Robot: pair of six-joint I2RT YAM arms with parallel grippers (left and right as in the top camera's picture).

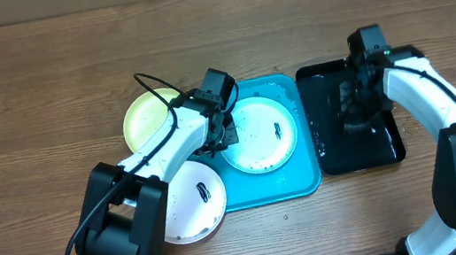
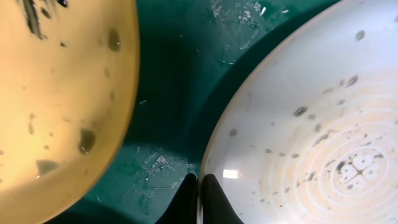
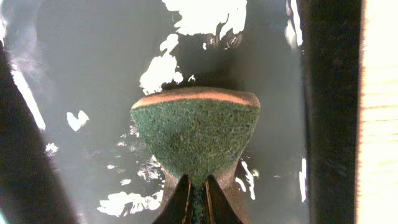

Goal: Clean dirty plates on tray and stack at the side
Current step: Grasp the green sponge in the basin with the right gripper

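The teal-rimmed plate (image 1: 257, 146) lies on the turquoise tray (image 1: 281, 184), with dark smears on its white centre. My left gripper (image 1: 222, 135) is shut on that plate's left rim; the left wrist view shows the fingers (image 2: 199, 186) pinching the rim of the plate (image 2: 298, 124) above the tray floor (image 2: 168, 74). The lime-green plate (image 1: 148, 119) lies on the table left of the tray and also shows in the left wrist view (image 2: 56, 93). The pinkish-white plate (image 1: 189, 203) lies at the tray's lower-left edge. My right gripper (image 3: 198, 193) is shut on a green sponge (image 3: 196, 134).
The sponge rests on the wet floor of a black tray (image 3: 87, 74), which stands right of the turquoise tray (image 1: 387, 145). My right gripper (image 1: 357, 118) is over it. Bare wooden table (image 1: 42, 73) surrounds both trays.
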